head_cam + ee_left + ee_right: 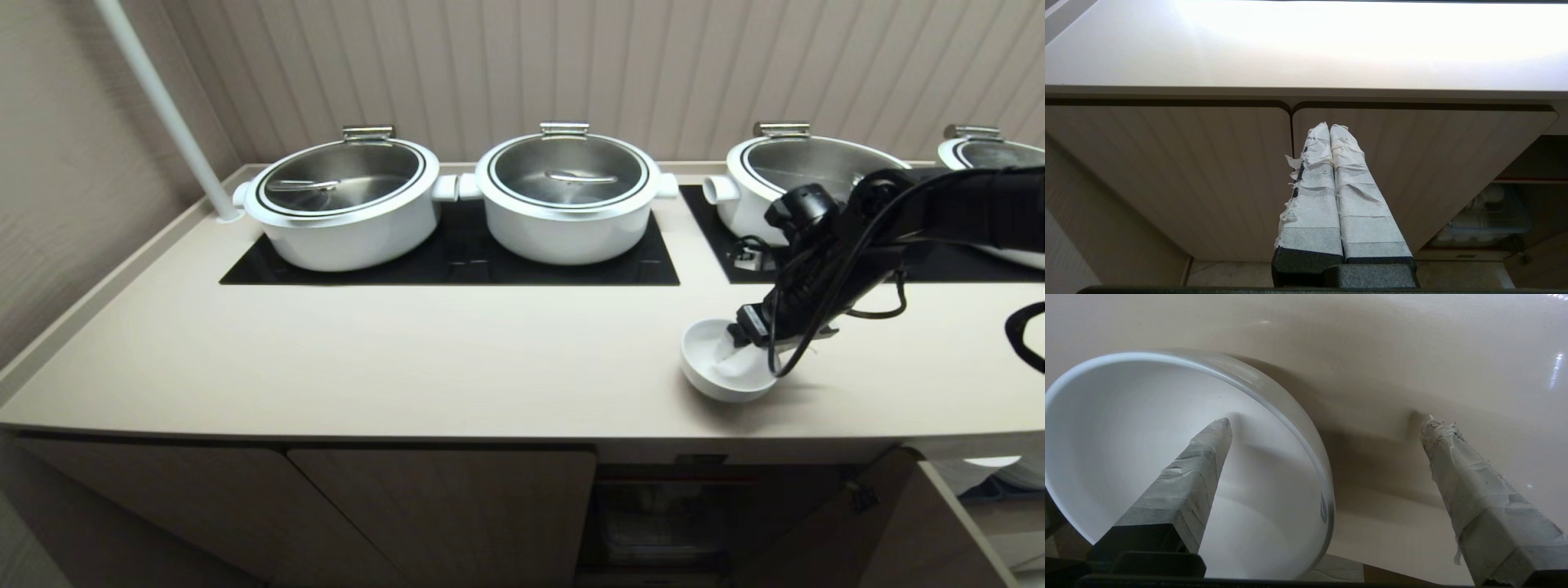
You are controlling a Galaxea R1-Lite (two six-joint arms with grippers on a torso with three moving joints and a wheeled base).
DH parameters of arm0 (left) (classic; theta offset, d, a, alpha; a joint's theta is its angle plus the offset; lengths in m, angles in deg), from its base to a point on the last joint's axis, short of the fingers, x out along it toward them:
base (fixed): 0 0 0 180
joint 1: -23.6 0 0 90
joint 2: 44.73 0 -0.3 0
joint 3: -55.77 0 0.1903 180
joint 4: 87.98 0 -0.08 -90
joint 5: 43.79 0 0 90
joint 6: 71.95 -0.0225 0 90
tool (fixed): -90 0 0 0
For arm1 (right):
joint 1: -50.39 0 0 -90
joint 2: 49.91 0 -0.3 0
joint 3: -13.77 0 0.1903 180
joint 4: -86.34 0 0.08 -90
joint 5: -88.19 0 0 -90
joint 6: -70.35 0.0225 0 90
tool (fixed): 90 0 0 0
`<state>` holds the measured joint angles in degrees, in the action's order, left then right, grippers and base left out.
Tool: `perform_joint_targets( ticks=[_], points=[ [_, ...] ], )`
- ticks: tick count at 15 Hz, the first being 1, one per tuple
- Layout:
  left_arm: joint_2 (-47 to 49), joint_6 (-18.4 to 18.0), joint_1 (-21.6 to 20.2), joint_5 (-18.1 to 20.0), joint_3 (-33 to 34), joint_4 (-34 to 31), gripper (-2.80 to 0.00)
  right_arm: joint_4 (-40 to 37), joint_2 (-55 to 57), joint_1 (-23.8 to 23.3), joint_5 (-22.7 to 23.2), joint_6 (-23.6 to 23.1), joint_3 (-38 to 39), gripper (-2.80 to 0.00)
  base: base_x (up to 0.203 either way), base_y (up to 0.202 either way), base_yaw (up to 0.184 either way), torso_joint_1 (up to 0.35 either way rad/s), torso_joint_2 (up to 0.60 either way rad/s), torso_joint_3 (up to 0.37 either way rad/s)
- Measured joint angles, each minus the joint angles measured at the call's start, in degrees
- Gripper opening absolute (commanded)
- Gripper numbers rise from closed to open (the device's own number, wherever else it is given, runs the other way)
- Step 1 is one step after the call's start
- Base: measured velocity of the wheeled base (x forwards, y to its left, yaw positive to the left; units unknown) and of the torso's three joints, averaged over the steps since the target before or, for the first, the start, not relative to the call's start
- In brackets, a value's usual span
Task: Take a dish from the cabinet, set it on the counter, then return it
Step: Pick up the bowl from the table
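The counter (326,359) bears the dish (718,371) and four lidded pots (347,204).

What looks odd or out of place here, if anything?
The dish sits tilted near the counter front edge, the open right gripper straddling its rim. Below, a cabinet door stands open.

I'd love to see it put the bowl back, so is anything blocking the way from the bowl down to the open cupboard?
Nothing visible does. The bowl sits near the counter's front edge, the open right gripper straddling its rim, and the cabinet stands open just below.
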<state>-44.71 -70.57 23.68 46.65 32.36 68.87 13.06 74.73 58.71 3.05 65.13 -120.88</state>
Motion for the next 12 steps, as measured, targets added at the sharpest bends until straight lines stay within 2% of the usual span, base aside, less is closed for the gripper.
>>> perform_joint_targets(
  ticks=[6,7,8,12],
  points=[
    [0.0,0.0,0.0,0.0,0.0,0.0,-2.80,0.1,0.1,0.0,0.0,0.0,0.0,0.00,0.000,0.000,0.000,0.000,0.00,0.000],
    [0.0,0.0,0.0,0.0,0.0,0.0,-2.80,0.1,0.1,0.0,0.0,0.1,0.0,-1.14,0.000,0.000,0.000,0.000,0.00,0.000],
    [0.0,0.0,0.0,0.0,0.0,0.0,-2.80,0.1,0.1,0.0,0.0,0.1,0.0,-2.80,0.000,0.000,0.000,0.000,0.00,0.000],
    [0.0,0.0,0.0,0.0,0.0,0.0,-2.80,0.8,0.1,0.0,0.0,1.3,0.0,-2.80,0.000,0.000,0.000,0.000,0.00,0.000]
  ],
)
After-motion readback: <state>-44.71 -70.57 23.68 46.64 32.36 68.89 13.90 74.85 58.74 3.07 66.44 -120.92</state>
